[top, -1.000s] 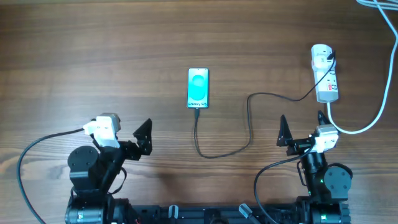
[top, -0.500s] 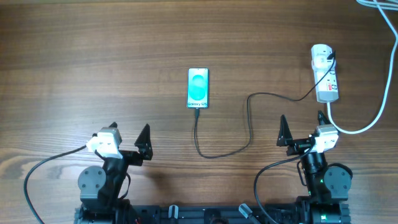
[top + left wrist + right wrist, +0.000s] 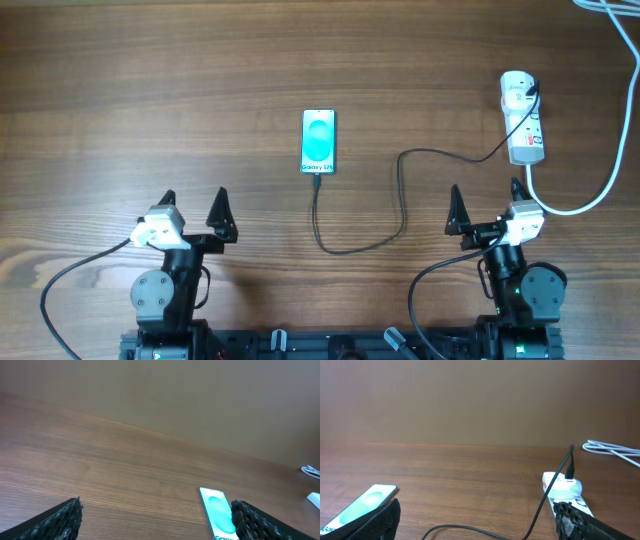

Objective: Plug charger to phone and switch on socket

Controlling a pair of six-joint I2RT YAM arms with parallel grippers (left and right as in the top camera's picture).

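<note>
The phone point(image 3: 318, 142) lies flat mid-table with its turquoise screen lit; it also shows in the left wrist view point(image 3: 218, 513) and the right wrist view point(image 3: 362, 503). The thin black charger cable point(image 3: 400, 190) runs from the phone's near end in a loop to the black plug in the white socket strip point(image 3: 523, 125), also seen in the right wrist view point(image 3: 565, 489). My left gripper point(image 3: 192, 204) is open and empty, near the front edge, left of the phone. My right gripper point(image 3: 485, 200) is open and empty, in front of the socket.
A thick white cable point(image 3: 600, 190) runs from the socket's near end out to the right and up to the far right corner. The wooden table point(image 3: 150, 90) ends against a plain wall at the back.
My left gripper has swung left, now pointing straight ahead. The right arm, phone, cable and socket have not moved.
</note>
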